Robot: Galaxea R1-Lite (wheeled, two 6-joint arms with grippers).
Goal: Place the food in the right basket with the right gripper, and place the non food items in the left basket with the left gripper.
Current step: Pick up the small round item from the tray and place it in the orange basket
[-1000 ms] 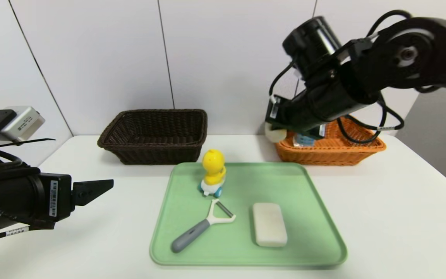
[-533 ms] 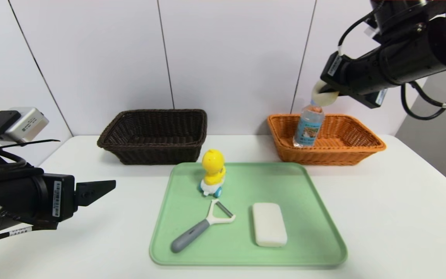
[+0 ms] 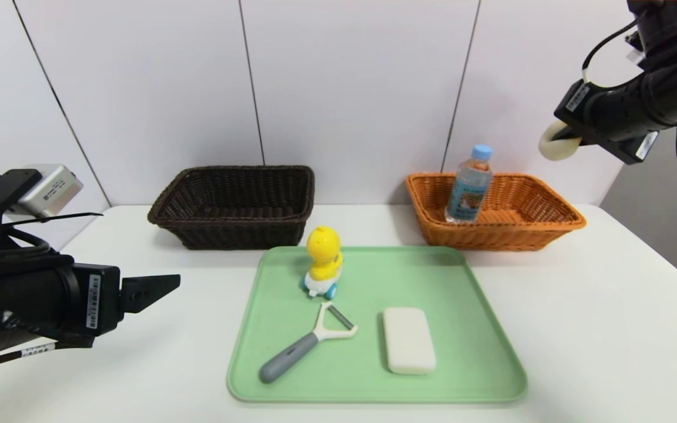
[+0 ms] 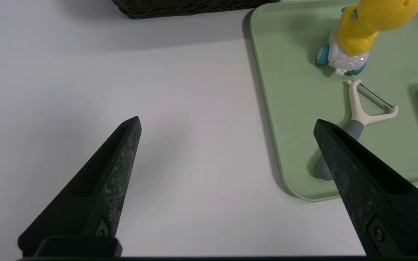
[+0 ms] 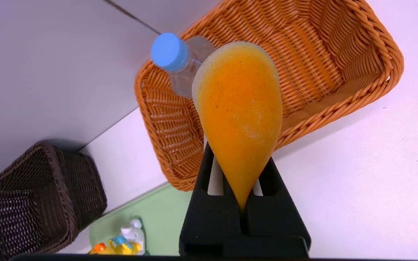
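Note:
My right gripper (image 3: 567, 138) is shut on the beige bun (image 3: 556, 144), held high in the air above the right end of the orange-tan right basket (image 3: 550, 226). The wrist view shows the bun's orange top (image 5: 240, 108) squeezed between the jaws. A water bottle (image 3: 468, 187) stands upright inside that basket. The yellow duck toy (image 3: 322, 261), the peeler (image 3: 309, 341) and the white bar (image 3: 409, 339) lie on the green tray (image 3: 473, 305). My left gripper (image 3: 156, 289) hovers open over the table left of the tray (image 4: 289, 145). The dark brown left basket (image 3: 235, 205) has nothing visible in it.
The baskets stand against the white wall at the table's back edge, the tray in front of them at the middle. Bare white tabletop (image 3: 597, 329) stretches right of the tray and under the left gripper (image 4: 227, 121).
The right arm has risen and swung right with the bun, from low at the orange basket's left end to high above its right end, uncovering the bottle. The left gripper crept slightly right.

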